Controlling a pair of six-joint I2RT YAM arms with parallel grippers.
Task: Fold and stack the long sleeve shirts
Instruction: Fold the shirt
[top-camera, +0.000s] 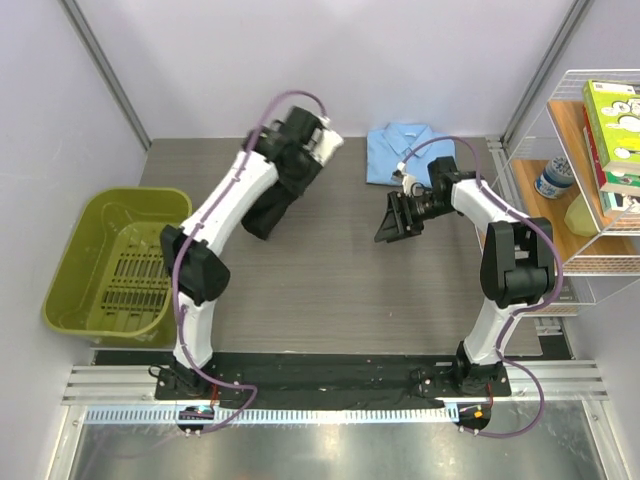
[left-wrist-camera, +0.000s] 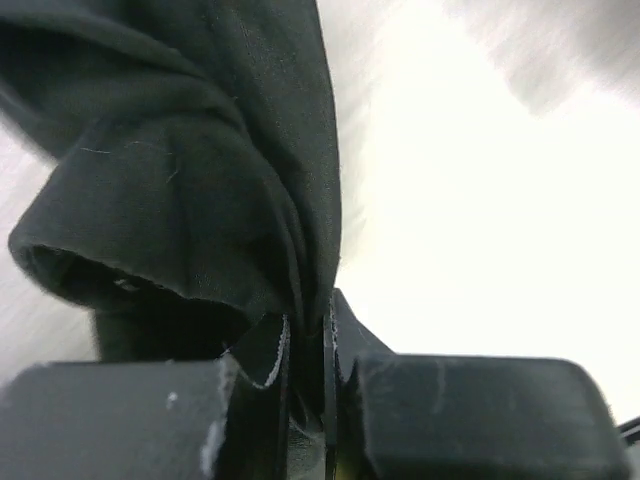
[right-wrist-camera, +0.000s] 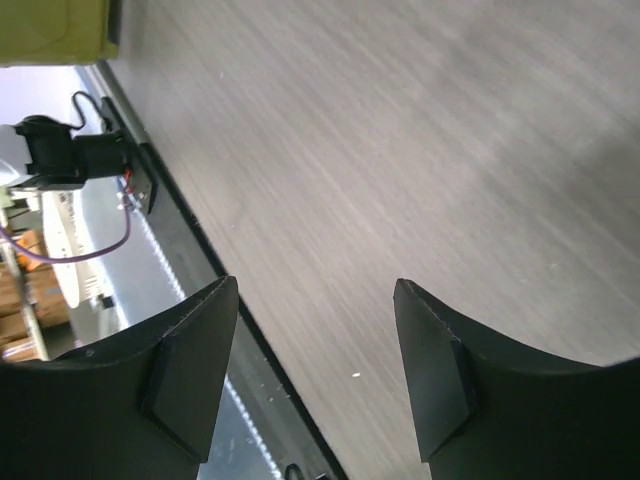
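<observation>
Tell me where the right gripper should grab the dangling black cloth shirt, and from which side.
Take the black cloth shirt at its loose lower end, coming from the right arm's side. The left gripper pinches its top, so the cloth hangs bunched with that end free, and the open right gripper probably has a clear approach from there.

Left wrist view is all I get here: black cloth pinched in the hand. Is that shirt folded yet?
Observer: No. The black shirt hangs bunched from the left hand, raised over the table.
Operator: Where is the other shirt?
Observer: The light blue shirt lies folded at the table's far edge, right of the black one.
Operator: And the right hand?
Observer: The right hand is open, holding nothing, hovering over bare table near the light blue shirt.
</observation>
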